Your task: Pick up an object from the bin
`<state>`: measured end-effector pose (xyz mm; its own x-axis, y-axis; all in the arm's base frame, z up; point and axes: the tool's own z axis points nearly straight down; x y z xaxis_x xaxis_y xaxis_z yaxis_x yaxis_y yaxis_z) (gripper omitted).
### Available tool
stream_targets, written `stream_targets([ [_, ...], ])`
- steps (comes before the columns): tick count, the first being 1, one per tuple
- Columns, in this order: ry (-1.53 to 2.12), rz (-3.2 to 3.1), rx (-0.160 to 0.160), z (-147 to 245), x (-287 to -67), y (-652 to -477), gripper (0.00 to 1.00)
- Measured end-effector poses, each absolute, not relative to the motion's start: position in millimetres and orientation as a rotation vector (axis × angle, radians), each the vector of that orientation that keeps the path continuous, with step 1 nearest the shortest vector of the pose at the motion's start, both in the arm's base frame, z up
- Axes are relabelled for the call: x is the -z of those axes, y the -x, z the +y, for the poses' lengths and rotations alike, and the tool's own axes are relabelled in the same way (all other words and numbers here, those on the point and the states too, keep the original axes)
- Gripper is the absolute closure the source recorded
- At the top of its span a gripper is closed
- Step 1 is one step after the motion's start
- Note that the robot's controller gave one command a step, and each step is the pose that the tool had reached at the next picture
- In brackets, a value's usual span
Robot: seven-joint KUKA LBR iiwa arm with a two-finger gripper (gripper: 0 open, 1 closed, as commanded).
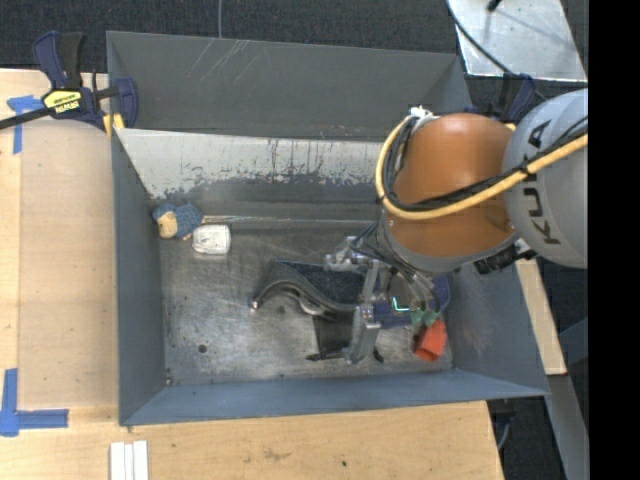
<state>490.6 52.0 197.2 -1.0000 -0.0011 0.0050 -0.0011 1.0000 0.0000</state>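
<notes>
My gripper (364,340) reaches down into the front right part of the bin. Its tip stands over a flat black piece (328,352) on the floor near the front wall. Just to its left lies a dark curved tool (288,294) with a bent handle, partly on a dark blue thing (312,274). A red block (431,341) with a green bit (427,319) above it lies right of the gripper, against the bin's right wall.
A small white cylinder-like thing (211,239) and a tan and blue thing (169,220) lie at the back left of the bin floor. The arm's orange cover hangs over the right side of the bin and hides what is under it.
</notes>
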Motion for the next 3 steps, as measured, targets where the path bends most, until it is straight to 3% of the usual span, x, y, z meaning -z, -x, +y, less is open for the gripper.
stream_targets([
  [1,0.156,-3.146,0.002,58.6,-118.5,-514.4,0.0],
  [2,0.158,-3.142,0.002,58.5,-115.0,-513.4,1.0],
  [3,0.137,-3.144,0.0,53.1,-211.7,-513.5,1.0],
])
